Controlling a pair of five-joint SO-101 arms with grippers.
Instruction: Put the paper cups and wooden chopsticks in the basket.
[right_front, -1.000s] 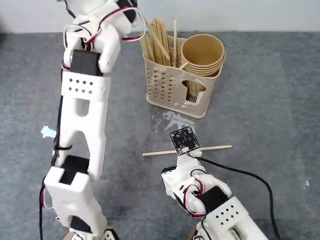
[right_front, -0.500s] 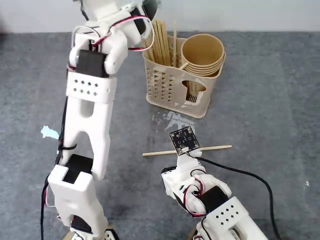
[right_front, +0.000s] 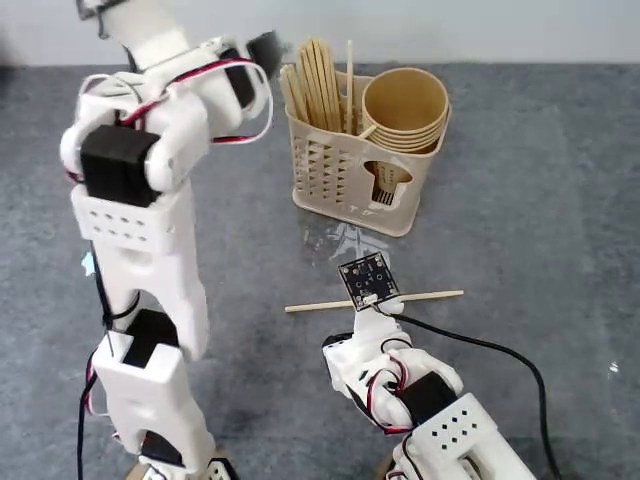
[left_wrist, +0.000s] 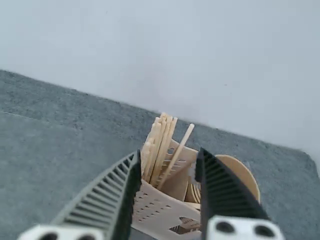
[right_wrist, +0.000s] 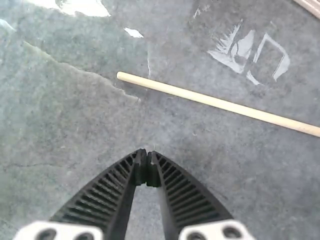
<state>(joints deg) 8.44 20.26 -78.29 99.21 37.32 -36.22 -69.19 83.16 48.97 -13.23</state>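
From the high view, the white left arm (right_front: 140, 220) has drawn back toward the near side. A second ago its wrist hung right over the far-left corner of the beige perforated plastic basket (right_front: 350, 175). Now it stands clear of that corner. The basket stands at the far middle of the grey table (right_front: 550, 200). It holds a bundle of pale wooden chopsticks (right_front: 312, 75) in its left compartment and a nested stack of tan paper cups (right_front: 405, 105) in its right one. One loose wooden chopstick (right_front: 315, 305) lies flat on the table, near of the basket and well apart from it. Neither it nor the white right arm (right_front: 410, 390), just in front of it, has moved over that second.

In the left wrist view, the left pincer (left_wrist: 167, 156) is spread wide with nothing in it, and the basket shows beyond the gap.

In the right wrist view, the right pincer (right_wrist: 146, 156) is closed tip to tip on nothing and hangs above the table, near the loose chopstick but not touching it.

The left arm's retreat with an empty pincer suggests its delivery is finished. By my reading, the loose chopstick is the only item left to collect. The right pincer would first need to open and come down around it.
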